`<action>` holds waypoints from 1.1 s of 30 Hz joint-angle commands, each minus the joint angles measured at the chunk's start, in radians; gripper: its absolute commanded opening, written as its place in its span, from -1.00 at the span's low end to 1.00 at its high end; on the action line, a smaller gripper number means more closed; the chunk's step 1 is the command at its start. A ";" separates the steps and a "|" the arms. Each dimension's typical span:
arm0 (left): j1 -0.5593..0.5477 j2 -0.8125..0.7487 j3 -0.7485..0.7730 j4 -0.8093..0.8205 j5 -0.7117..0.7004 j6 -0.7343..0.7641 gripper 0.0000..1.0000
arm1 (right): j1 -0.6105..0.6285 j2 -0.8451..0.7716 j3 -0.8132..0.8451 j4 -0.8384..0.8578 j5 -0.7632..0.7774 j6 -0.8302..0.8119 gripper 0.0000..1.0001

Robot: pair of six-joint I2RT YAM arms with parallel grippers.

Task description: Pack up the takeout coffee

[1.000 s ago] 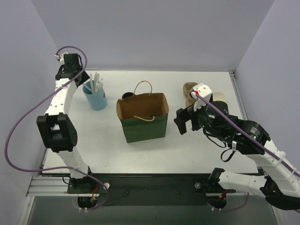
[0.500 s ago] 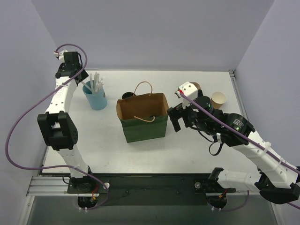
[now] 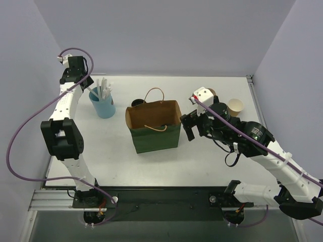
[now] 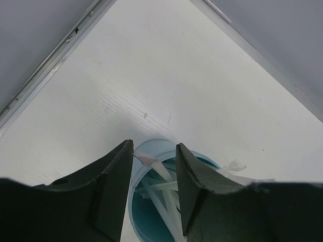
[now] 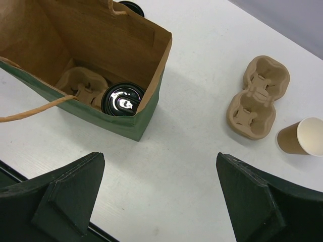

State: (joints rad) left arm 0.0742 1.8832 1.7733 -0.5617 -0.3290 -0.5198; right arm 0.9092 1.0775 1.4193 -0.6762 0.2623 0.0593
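The takeout coffee point(image 5: 122, 98), a cup with a black lid, stands in a pulp carrier point(image 5: 81, 83) inside the open green paper bag point(image 5: 128, 126). My right gripper point(image 5: 159, 161) is open and empty, hovering over bare table just right of the bag point(image 3: 154, 132); it also shows in the top view point(image 3: 189, 128). A second tan cup point(image 5: 303, 136) without a lid is at the right point(image 3: 234, 107). My left gripper point(image 4: 154, 146) is open above the blue cup of white straws point(image 4: 156, 201), jaws apart with a straw tip between them; in the top view it is at the back left point(image 3: 87, 83).
An empty brown pulp carrier point(image 5: 258, 97) lies right of the bag, partly hidden by my right arm in the top view point(image 3: 211, 92). A loose black lid point(image 3: 136, 103) lies behind the bag. The blue straw cup point(image 3: 103, 106) stands left of the bag. Table rails run along the back and right edges.
My right arm swung left toward the bag, uncovering the lidless cup, then held still. The left arm has barely moved.
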 commanded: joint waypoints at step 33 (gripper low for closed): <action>-0.050 -0.449 0.045 0.000 0.172 0.004 -0.74 | -0.012 -0.040 0.090 0.021 0.052 0.086 1.00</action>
State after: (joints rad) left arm 0.0559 1.5375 1.7988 -0.5980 -0.2375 -0.5087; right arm 0.9028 1.0630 1.4849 -0.6693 0.2752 0.1154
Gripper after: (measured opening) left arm 0.130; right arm 0.999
